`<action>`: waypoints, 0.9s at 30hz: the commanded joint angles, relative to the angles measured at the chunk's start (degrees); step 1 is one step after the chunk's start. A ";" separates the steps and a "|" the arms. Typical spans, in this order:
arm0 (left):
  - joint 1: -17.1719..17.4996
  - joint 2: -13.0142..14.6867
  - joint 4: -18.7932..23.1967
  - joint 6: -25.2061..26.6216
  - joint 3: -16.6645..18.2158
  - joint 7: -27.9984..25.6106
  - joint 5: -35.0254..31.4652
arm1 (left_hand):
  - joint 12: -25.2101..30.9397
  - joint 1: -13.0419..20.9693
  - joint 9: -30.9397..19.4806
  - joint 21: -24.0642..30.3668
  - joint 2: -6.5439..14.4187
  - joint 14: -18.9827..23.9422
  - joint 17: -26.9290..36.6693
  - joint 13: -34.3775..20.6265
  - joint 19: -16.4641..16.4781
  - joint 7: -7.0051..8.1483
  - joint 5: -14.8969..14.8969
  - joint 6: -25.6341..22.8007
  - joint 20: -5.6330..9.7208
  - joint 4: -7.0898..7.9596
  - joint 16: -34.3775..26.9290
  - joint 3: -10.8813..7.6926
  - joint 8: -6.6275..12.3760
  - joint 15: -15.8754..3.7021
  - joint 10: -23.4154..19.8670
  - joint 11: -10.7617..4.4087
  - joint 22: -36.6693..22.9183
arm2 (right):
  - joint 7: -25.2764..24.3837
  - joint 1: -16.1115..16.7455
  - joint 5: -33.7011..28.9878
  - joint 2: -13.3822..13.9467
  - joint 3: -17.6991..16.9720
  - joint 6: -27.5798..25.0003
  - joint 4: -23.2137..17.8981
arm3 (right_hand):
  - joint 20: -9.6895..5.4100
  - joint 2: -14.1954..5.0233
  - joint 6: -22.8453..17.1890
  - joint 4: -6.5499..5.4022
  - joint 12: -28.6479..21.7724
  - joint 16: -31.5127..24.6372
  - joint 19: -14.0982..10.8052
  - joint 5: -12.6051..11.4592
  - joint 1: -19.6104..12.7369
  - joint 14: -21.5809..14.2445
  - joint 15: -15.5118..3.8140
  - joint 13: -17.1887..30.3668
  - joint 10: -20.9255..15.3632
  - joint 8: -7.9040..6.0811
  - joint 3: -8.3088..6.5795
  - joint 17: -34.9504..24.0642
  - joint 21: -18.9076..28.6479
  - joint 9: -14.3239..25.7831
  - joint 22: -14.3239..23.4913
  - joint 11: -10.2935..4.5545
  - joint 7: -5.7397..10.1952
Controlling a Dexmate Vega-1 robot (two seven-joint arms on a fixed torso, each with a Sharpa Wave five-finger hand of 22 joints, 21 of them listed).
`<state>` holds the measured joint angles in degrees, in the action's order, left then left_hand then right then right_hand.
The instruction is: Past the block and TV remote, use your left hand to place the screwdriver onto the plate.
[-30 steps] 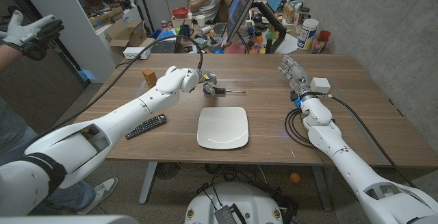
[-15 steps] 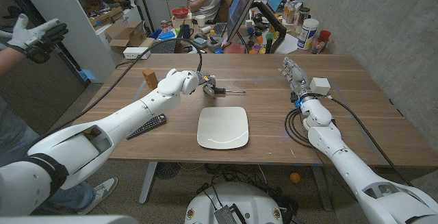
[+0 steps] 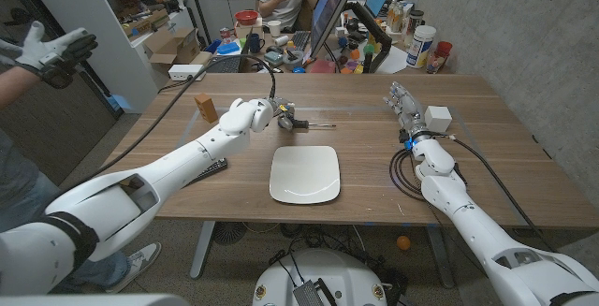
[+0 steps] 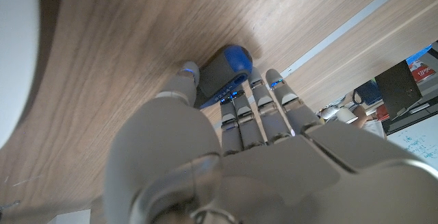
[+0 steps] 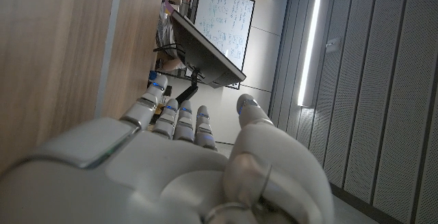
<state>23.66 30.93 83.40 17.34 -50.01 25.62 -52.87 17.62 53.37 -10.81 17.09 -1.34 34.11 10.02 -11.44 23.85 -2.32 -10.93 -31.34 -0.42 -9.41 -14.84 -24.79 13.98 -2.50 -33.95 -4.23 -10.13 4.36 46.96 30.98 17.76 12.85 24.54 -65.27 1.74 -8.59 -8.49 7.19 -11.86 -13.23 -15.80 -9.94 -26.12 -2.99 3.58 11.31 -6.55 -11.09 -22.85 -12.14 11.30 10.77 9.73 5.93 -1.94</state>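
Screwdriver [image 3: 301, 123]: lying on the table just past the plate's far edge, its thin shaft pointing toward the robot's right; in the left wrist view the grey handle with the blue end [image 4: 224, 70] is sitting between the thumb and the other fingers
Table [image 3: 487, 170]: wooden top running wide to both sides, with bare wood between the plate and the right arm and along the near edge
Left arm [image 3: 178, 161]: reaching in from the near left corner, crossing over the remote's place toward the middle
Right arm [image 3: 447, 189]: lying along the right side, well apart from the plate
Plate [image 3: 305, 173]: white, rounded square, sitting at the table's middle, nothing on it, near edge close to the table's front edge
Left hand [image 3: 265, 112]: fingers closing around the screwdriver handle, low at the table top, just beyond the plate's far left corner
Right hand [image 3: 401, 101]: holding nothing, fingers stretched out and a little apart, near a small white box [image 3: 437, 116]
TV remote [image 3: 214, 166]: dark, showing partly from under the left forearm
Block [image 3: 205, 108]: small wooden piece standing left of the left hand, near the far left edge
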 commanded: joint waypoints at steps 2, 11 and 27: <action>0.84 -0.69 0.09 3.89 0.19 -3.24 0.73 | 1.44 3.32 -0.36 1.59 1.20 8.77 -0.03 -0.23 6.91 0.31 0.60 -6.88 1.30 0.03 -1.16 0.50 1.08 -2.66 -8.07 -2.23 -0.21 | 1.89 -1.55 0.54 -0.78 -0.16 0.72 3.26 | 0.59 0.55 -0.23 0.10 0.04 0.07 -0.01 -0.08 0.02 -0.46 -0.20 0.15 -0.65 -0.15 0.34 -0.11 -0.18 0.22 0.14 -0.05 0.37; 0.81 -0.76 -0.26 4.44 0.40 -4.57 2.64 | 3.10 6.66 -0.37 4.58 4.25 21.75 -0.24 -0.15 17.16 0.87 0.46 -18.61 3.31 0.08 -1.69 -1.35 2.85 -6.09 -19.94 -3.64 -0.26 | 2.15 -2.16 0.38 -1.26 -0.13 1.11 4.32 | 0.68 0.68 -0.34 0.03 0.01 0.06 0.04 -0.07 0.22 -0.55 -0.18 0.16 -0.75 -0.19 0.52 -0.14 -0.19 0.22 0.14 0.02 0.39; 0.48 -0.17 0.49 4.43 0.56 -5.89 4.52 | 1.79 6.75 -0.45 4.37 4.21 23.52 -0.43 -0.19 17.14 0.58 0.42 -18.92 2.99 0.31 -0.29 -1.87 2.01 -5.68 -19.35 -3.66 -0.28 | 1.36 -2.12 -0.39 -1.11 0.18 0.40 3.55 | 0.75 0.85 -0.29 -0.02 0.05 0.10 0.11 -0.08 0.46 -0.56 -0.07 0.17 -0.70 -0.16 0.76 -0.16 -0.20 0.22 0.14 0.09 0.43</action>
<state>24.21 30.35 83.19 21.59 -49.81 20.80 -49.77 19.63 57.65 -11.05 21.62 -0.13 55.84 9.31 -11.51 40.91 -1.40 -10.08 -48.54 2.76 -9.45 -15.36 -25.06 16.06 -7.07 -50.53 -4.92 -10.27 6.31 44.90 31.22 16.57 12.79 25.41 -61.27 2.36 -8.07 -8.49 7.25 -11.86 -13.24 -15.60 -9.94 -25.59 -2.98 3.57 11.31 -6.66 -11.09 -22.44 -12.12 11.30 10.77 9.72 6.04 -1.94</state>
